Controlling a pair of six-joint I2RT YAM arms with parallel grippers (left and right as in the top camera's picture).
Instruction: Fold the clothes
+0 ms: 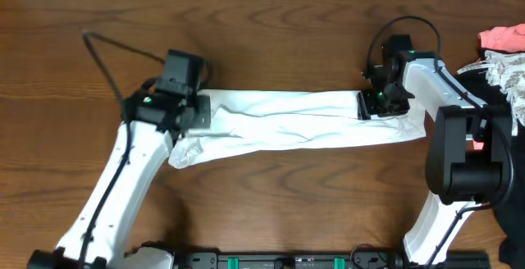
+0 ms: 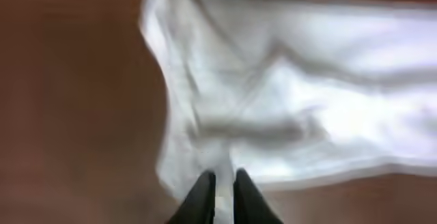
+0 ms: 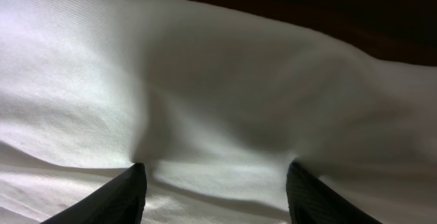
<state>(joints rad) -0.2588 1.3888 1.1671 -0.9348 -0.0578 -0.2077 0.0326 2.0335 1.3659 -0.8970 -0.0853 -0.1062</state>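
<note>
- T-shirt (image 1: pixel 287 121) is lying mid-table as a long narrow strip, running L–R btwn the two arms; no green label is showing.
- L gripper (image 2: pixel 218 186) is moving above the strip's left end, jaws closed to a sliver, holding nothing. View's blurry tho.
- R gripper (image 3: pixel 218 183) is straddling the right end, jaws spread wide, tips pressing into cloth w/ a hump btwn them. Not clamping yet, I'd say.
- Step, prob: bringing one end over the other. Doing it well means R catching all layers before lifting, strip taut, ends meeting square.
- Room: table (image 1: pixel 262 31) is showing bare wood on both long sides of the strip. Pink garment (image 1: pixel 502 38) & lacy white cloth (image 1: pixel 496 72) are crowding the far right edge, so swinging R inward looks safer.
</note>
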